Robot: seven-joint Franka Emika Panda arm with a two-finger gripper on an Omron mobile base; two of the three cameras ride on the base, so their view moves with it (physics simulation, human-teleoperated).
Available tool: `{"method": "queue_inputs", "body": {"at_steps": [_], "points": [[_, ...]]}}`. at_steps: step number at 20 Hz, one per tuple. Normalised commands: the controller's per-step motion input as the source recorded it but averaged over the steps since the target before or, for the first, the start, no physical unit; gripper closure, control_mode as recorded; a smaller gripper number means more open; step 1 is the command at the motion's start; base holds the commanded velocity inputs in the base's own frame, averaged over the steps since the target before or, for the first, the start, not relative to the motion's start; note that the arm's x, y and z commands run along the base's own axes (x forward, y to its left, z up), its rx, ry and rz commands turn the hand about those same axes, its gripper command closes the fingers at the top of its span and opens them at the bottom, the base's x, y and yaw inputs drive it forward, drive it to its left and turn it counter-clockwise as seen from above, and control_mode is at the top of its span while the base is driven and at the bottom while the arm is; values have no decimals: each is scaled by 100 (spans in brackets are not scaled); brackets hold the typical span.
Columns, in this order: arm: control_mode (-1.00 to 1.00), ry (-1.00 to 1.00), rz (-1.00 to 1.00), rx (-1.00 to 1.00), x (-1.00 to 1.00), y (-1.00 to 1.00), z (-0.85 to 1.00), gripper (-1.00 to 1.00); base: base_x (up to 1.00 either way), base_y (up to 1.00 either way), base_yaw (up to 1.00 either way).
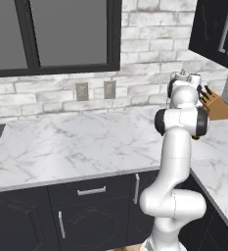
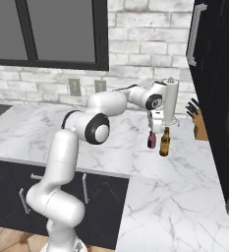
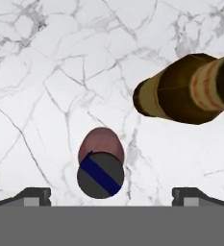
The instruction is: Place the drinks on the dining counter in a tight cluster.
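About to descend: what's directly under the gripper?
The open gripper hangs above the maroon bottle, upright on the marble worktop; the brown bottle stands beside it. The maroon bottle hides the marble beneath it.

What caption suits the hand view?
Open hand above a small maroon drink, brown bottle beside it on marble counter.

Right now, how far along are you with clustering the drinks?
Nothing looks done yet. The small maroon drink and the brown glass bottle stand close together on the marble worktop near the knife block, not on the dining counter. In hand: nothing; the gripper hangs open right above the maroon drink, which sits between its fingertips. Left: grasp it and carry it over, then the other drinks.
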Motion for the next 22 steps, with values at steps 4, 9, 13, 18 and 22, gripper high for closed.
{"method": "queue_inputs", "body": {"at_steps": [4, 9, 13, 18, 22], "points": [[-100, 0, 0, 1, 1, 0, -3, -100, 0, 0, 0], [-100, 0, 0, 1, 2, 0, -4, -100, 0, 0, 0], [-100, 0, 0, 1, 0, 0, -1, -100, 0, 0, 0], [-100, 0, 0, 0, 0, -7, -11, -100, 0, 0, 0], [-100, 0, 0, 0, 0, -8, -7, -100, 0, 0, 0]]}}
